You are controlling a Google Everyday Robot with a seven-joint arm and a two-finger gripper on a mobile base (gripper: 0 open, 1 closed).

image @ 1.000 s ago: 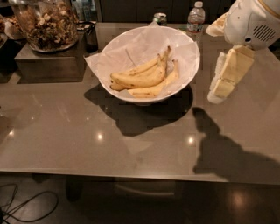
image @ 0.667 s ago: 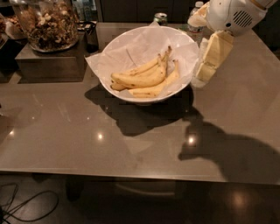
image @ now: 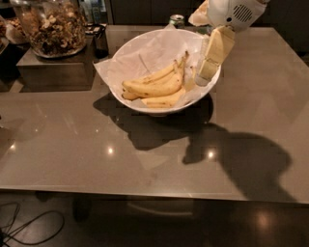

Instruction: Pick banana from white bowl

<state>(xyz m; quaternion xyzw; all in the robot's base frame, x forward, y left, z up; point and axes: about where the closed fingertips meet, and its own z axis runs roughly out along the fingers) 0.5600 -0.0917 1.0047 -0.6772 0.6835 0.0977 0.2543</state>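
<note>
The white bowl stands at the back middle of the grey table, lined with crinkled white paper. Several ripe yellow bananas lie in it as a bunch, stems pointing up to the right. I cannot single out one banana from the others. My gripper hangs from the white arm at the upper right. It points down and left over the bowl's right rim, just right of the banana stems. It holds nothing that I can see.
A glass jar of nuts stands on a dark box at the back left, with a dark cup beside it. A can stands behind the bowl. The table's front edge runs across the bottom.
The gripper has moved left from the table's right side and now hangs over the bowl's right rim. The bowl and bananas have not moved.
</note>
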